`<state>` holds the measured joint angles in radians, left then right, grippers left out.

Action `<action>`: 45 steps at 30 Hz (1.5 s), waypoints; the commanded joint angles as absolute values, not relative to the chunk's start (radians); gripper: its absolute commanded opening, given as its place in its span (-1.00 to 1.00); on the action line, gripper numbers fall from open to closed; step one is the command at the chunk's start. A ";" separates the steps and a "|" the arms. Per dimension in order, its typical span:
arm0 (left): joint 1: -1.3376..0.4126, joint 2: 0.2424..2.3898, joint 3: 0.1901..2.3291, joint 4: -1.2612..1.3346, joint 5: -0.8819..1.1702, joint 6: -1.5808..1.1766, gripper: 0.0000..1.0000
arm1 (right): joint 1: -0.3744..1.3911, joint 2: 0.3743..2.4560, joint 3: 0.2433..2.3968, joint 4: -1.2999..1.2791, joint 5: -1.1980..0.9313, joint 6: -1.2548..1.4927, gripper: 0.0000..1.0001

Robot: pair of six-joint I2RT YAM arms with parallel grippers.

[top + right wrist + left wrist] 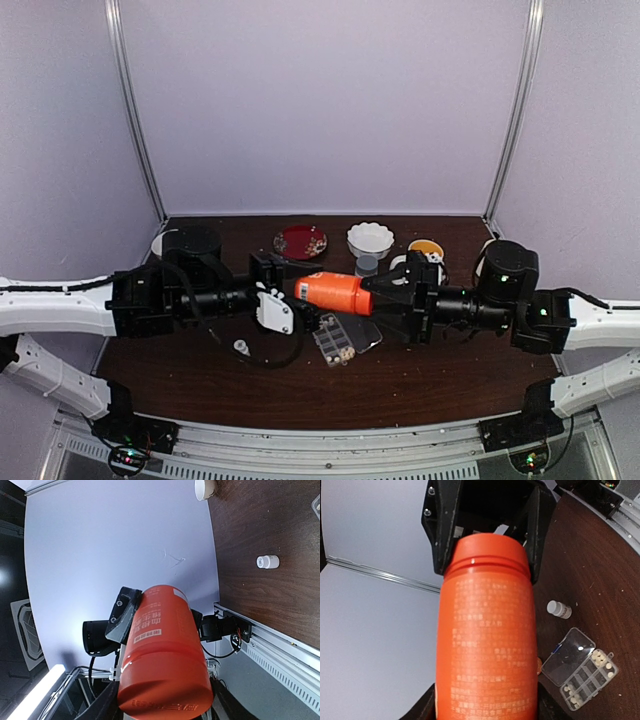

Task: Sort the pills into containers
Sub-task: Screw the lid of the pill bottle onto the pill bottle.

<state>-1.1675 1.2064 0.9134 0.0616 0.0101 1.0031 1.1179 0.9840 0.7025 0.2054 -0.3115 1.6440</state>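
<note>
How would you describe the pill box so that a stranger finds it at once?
Look at the dark wooden table and find the orange bottle held above its middle. The pill box lies flat on the wood, just on the bottle's near side. It alone is clear and divided into cells, some holding pale pills.

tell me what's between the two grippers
The orange bottle, sideways in the air, gripped by left gripper and right gripper; shown in the top view.
</note>
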 commanded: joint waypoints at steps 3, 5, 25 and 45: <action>-1.196 1.269 0.905 0.177 -0.172 1.203 -1.00 | 1.126 0.994 0.739 0.269 -0.367 1.686 -1.00; -1.195 1.267 0.911 0.150 -0.132 1.164 -1.00 | 1.120 0.990 0.744 0.256 -0.368 1.660 -0.68; -1.195 1.225 0.953 -0.009 0.222 0.410 -1.00 | 1.113 0.822 1.029 -0.442 -0.308 -0.223 0.77; -1.196 1.221 0.960 -0.062 0.269 0.190 -1.00 | 1.199 0.939 1.017 -0.381 -0.315 -0.567 0.68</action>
